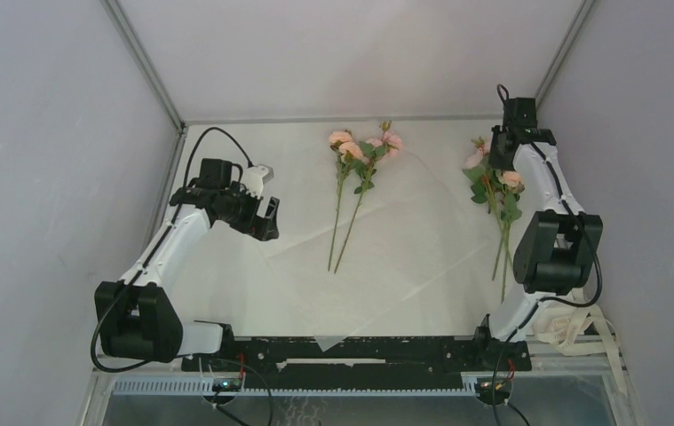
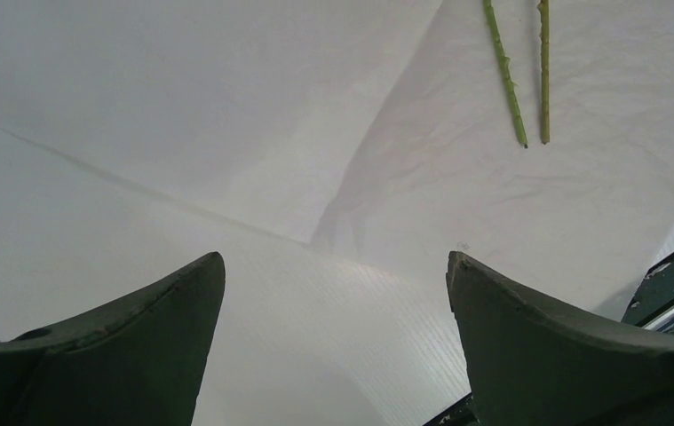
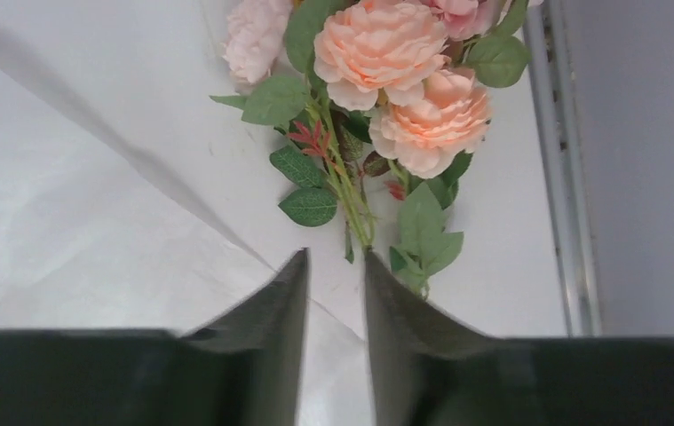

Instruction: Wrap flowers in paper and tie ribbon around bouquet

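Gathering seems underway: right gripper, jaws nearly shut at pale pink green-leaved roses, hold unclear, must next carry them onto creased translucent white paper; left gripper gapes empty.

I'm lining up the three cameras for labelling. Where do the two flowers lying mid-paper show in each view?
Top external: the centre flowers lie mid-table on the paper, blooms far, stems towards the near edge.
Left wrist: only their stem ends, upper right, on the paper.
Right wrist: not in it; the other bunch fills the top, beside the right rail.
Shared landmark: the creased paper, in all three.
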You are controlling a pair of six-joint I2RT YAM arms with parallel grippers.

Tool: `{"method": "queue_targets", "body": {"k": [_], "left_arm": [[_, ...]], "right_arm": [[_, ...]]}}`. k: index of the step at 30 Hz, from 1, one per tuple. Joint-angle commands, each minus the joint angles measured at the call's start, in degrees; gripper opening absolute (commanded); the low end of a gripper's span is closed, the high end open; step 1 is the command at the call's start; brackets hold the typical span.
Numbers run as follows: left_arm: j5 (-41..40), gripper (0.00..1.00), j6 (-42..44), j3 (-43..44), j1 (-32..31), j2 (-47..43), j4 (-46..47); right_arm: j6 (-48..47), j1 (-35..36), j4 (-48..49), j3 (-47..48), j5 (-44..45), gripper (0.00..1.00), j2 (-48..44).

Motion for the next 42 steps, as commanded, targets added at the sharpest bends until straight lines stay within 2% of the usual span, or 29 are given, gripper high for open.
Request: {"method": "queue_targets", "body": {"k": [1, 4, 6, 11, 13, 17, 19, 23, 27, 33, 34, 36, 39, 42], "left_arm": [[1.12, 0.99, 0.30, -0.93, -1.30, -1.54, 0.12], [0.86, 0.99, 0.31, -0.45, -1.60, -0.65, -0.39], [0.78, 0.99, 0.26, -0.31, -1.73, 0.10, -0.41], [-0.05, 0.99, 0.53, -0.50, -3.30, 0.73, -0.37], [-0.28, 0.99, 0.56, -0.34, -3.67, 1.12, -0.45], [-1.20, 0.99, 0.55, -0.27, -4.62, 2.06, -0.46], [-1.27, 0.99, 0.56, -0.39, -5.11, 1.92, -0.48], [-2.02, 0.99, 0.56, -0.47, -5.98, 0.52, -0.46], [-2.46, 0.99, 0.47, -0.87, -6.62, -1.50, -0.02], [-3.17, 0.99, 0.74, -0.23, -6.73, -3.98, -0.51], [-3.55, 0.99, 0.92, -0.02, -6.72, -5.09, -0.47], [-3.84, 1.00, 1.45, 0.65, -6.73, -6.91, -0.76], [-2.41, 1.00, 2.53, 2.32, -6.72, -9.19, -2.17], [-0.04, 1.00, 2.61, 4.48, -6.65, -9.92, -3.85]], "right_arm": [[1.54, -0.61, -3.50, 1.88, 0.33, 0.46, 6.49], [1.98, -1.10, -6.83, 3.91, 3.08, 0.55, 11.69], [2.28, -2.02, -7.38, 4.39, 1.63, 0.58, 14.08], [3.34, -4.64, -6.47, 4.41, -1.25, 0.54, 18.09], [2.60, -5.00, -5.71, 4.24, -2.57, 0.47, 19.54], [1.61, -5.02, -5.30, 4.20, -3.69, 0.15, 20.90], [0.91, -4.80, -5.15, 4.03, -2.02, 0.06, 19.35], [0.54, -4.29, -5.87, 4.46, 2.82, 0.00, 13.24], [0.29, -2.18, -7.18, 5.83, 8.36, 0.00, 4.72], [2.24, 5.35, -7.50, 6.25, 9.84, 0.00, -12.45], [3.27, 7.11, -6.40, 5.77, 7.92, 0.00, -15.73], [6.50, 10.35, -1.35, 2.70, -1.99, 0.00, -22.62], [18.85, 15.19, 14.37, -7.87, -17.27, 0.00, -32.18], [27.57, 24.10, 25.90, -14.20, -19.20, 0.00, -33.49]]}}
